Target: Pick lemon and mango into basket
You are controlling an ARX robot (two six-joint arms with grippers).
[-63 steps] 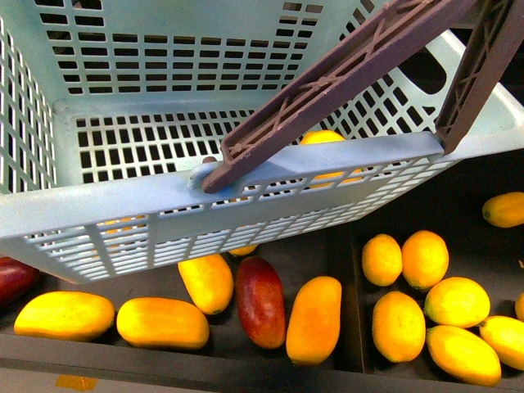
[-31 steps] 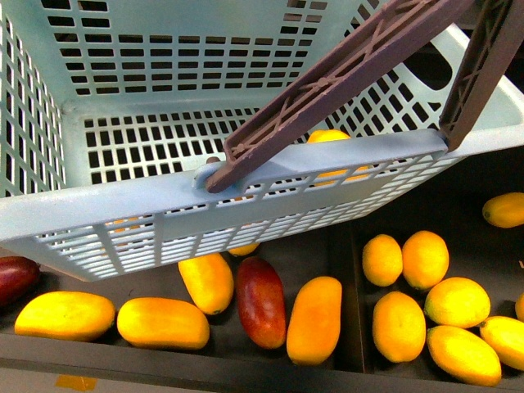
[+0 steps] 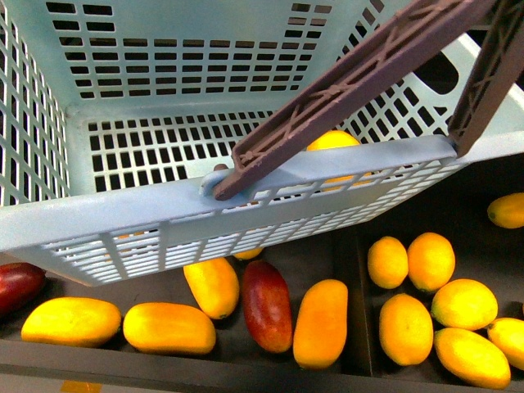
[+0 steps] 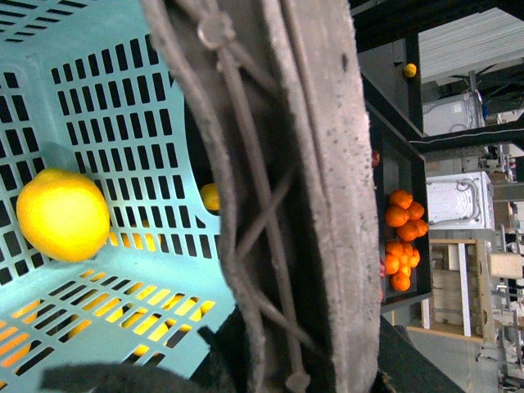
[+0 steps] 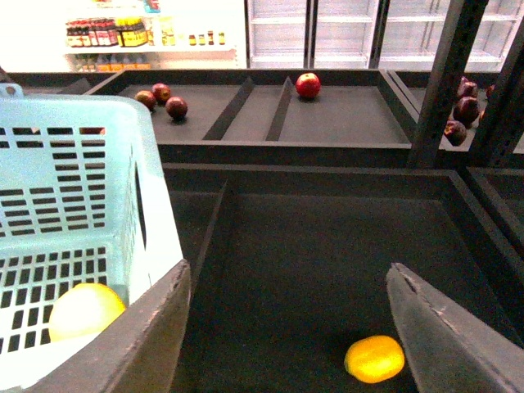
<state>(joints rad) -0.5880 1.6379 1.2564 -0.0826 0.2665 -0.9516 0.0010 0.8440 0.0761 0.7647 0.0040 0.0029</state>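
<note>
Your right gripper [image 5: 289,266] hangs wide open and empty; the mango [image 3: 321,323] lies at lower centre of the front frame, below the basket [image 3: 82,215] rim, its long axis nearly up-down, and outside the right wrist view. The lemon [image 3: 332,140] sits inside the basket, behind the handle [image 3: 344,92] that hides the left gripper's state. Since a second ago, basket and fruit sit slightly further right.
</note>
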